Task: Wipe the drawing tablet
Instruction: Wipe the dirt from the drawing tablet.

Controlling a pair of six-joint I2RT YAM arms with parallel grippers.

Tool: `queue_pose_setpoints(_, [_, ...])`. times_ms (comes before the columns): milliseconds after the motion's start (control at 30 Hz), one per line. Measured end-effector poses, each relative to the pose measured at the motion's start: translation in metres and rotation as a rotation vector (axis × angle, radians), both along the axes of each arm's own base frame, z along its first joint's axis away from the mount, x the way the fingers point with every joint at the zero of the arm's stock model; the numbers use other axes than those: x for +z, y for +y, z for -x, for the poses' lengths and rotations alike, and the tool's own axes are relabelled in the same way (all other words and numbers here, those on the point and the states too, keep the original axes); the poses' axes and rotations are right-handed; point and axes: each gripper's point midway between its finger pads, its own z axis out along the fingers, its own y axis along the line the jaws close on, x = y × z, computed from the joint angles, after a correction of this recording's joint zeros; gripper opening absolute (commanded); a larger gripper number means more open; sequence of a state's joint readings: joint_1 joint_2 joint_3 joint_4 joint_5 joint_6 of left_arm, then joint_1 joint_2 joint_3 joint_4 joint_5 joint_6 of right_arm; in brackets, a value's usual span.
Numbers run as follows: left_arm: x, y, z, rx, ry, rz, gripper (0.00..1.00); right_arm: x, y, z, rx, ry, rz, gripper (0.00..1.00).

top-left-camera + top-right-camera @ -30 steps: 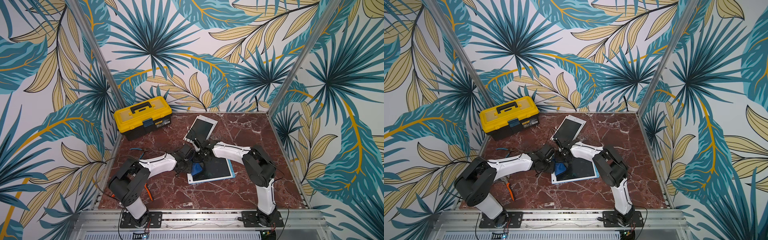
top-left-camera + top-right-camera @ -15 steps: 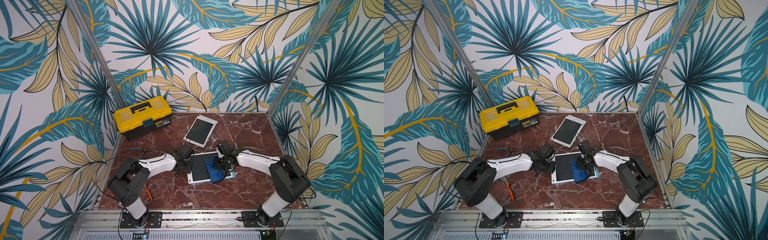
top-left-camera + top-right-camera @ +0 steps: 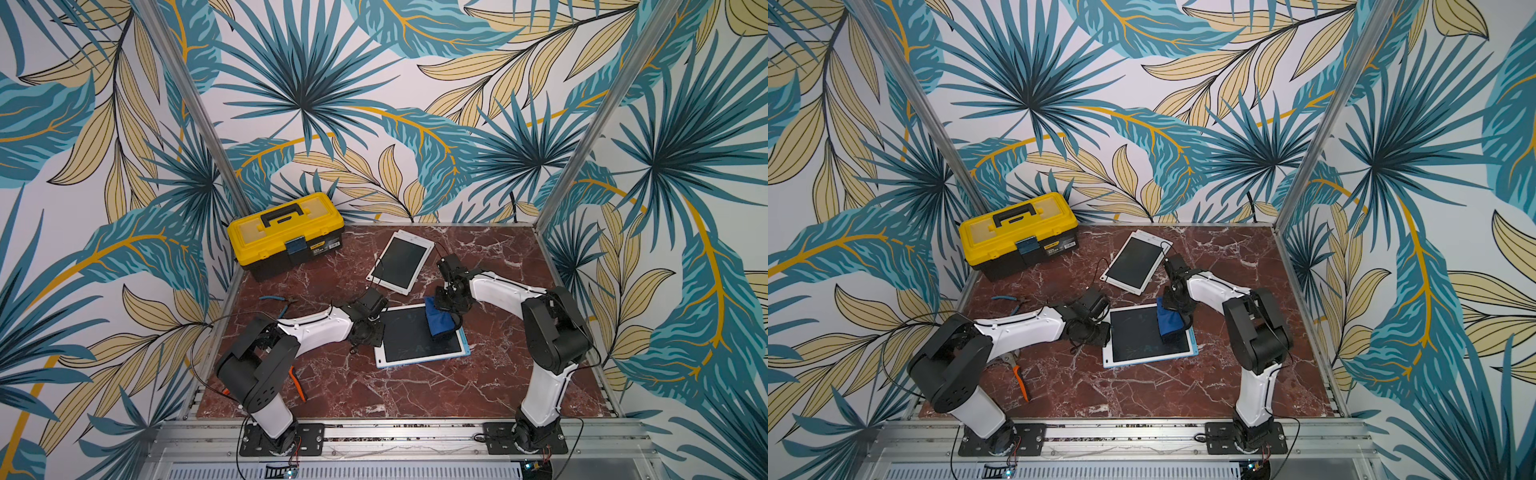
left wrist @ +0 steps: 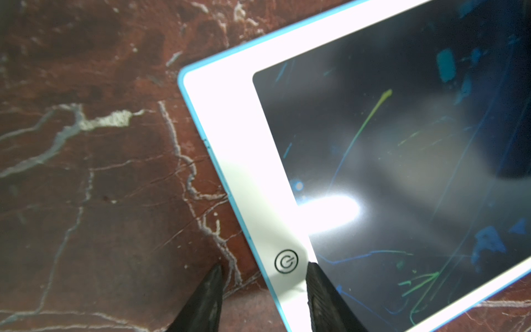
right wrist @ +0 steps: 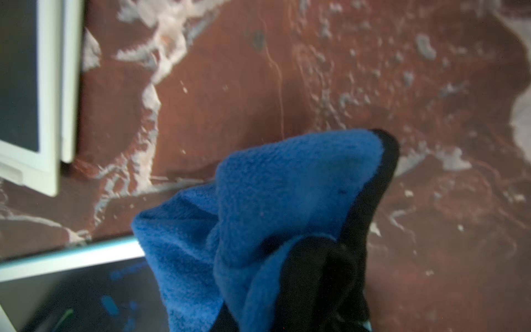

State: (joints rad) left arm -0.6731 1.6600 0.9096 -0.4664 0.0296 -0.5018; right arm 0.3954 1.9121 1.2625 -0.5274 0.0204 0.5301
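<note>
The drawing tablet [image 3: 405,338] [image 3: 1133,334] lies flat mid-table, a dark screen with faint coloured scribbles inside a white bezel and blue rim. A blue cloth [image 3: 439,322] [image 3: 1170,319] rests on its far right corner, and my right gripper [image 3: 448,300] is shut on it. In the right wrist view the cloth [image 5: 273,195] covers the jaws, with the tablet's edge [image 5: 71,257] beside it. My left gripper [image 4: 263,276] stands open astride the tablet's [image 4: 402,172] left edge by the power button, one finger over the table and one over the bezel.
A second, white tablet [image 3: 401,262] [image 5: 48,100] lies behind. A yellow toolbox [image 3: 286,232] stands at the back left. Blue-handled pliers [image 3: 274,299] and an orange-handled tool [image 3: 297,380] lie near the left arm.
My right gripper has dragged the cloth across the screen from its left part to the right, then toward the far right corner. The left arm has stayed put.
</note>
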Motion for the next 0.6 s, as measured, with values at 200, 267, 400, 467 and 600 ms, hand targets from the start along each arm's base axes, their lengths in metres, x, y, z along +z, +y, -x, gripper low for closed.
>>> queue_pose_setpoints(200, [0.0,0.0,0.0,0.0,0.001,0.003,0.49,0.001,0.062,0.007,0.13,-0.028,-0.044,0.18])
queue_pose_setpoints(267, [0.0,0.0,0.0,0.0,0.002,0.004,0.5,0.0,0.096,0.023,0.192,-0.025,-0.103,0.18])
queue_pose_setpoints(400, [0.0,-0.001,0.0,0.0,0.002,0.005,0.5,-0.001,0.142,0.048,0.278,-0.011,-0.238,0.18])
queue_pose_setpoints(467, [0.0,-0.001,0.0,0.0,0.002,0.005,0.5,-0.003,0.154,0.056,0.292,-0.005,-0.312,0.18])
queue_pose_setpoints(600, [0.001,-0.001,0.0,0.0,0.002,0.005,0.5,-0.003,0.153,0.073,0.272,-0.013,-0.403,0.18])
